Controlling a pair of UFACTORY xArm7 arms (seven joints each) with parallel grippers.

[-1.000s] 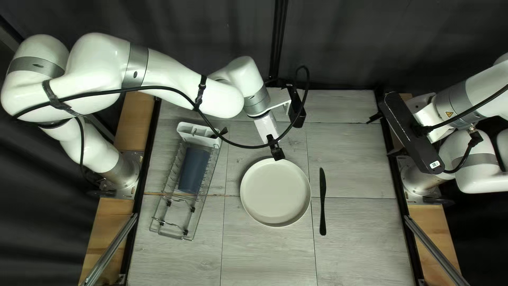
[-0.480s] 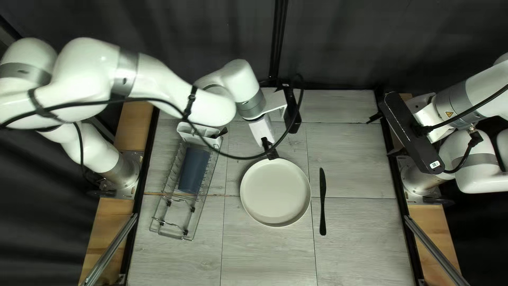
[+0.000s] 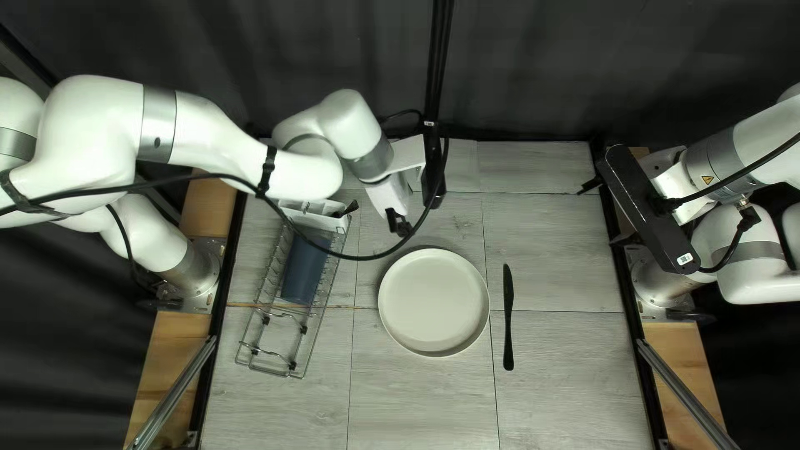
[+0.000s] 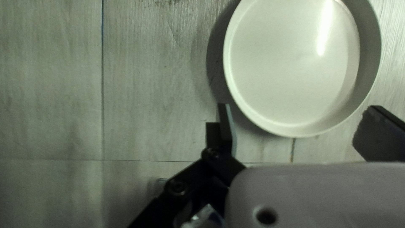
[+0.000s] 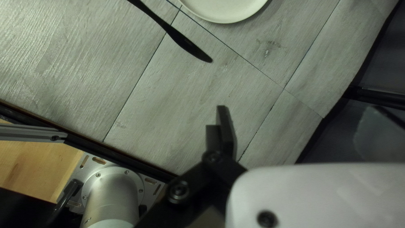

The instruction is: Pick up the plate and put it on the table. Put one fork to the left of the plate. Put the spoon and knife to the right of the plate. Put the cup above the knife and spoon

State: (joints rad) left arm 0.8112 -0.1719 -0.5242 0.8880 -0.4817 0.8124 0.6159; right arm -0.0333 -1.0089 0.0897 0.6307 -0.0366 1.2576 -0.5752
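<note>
Plate [image 3: 433, 300] lay near the middle of the bench [image 3: 567, 375] in the top left view, leaving room, I judged, for cutlery either side. The knife [image 3: 508, 321] ran upright to its right, as a setting wants. Toward the left edge, the rack [image 3: 292, 365] kept the blue cup [image 3: 305, 267] on hand; its white caddy [image 3: 321, 219] held dark cutlery [image 3: 347, 208], kind unclear. In the left wrist view, my left pincer [image 4: 298, 108] stood wide and empty, plate ahead, perhaps bound for cutlery. In the right wrist view, my right pincer [image 5: 298, 109] gaped, gripping nothing, presumably clear of the work.
</note>
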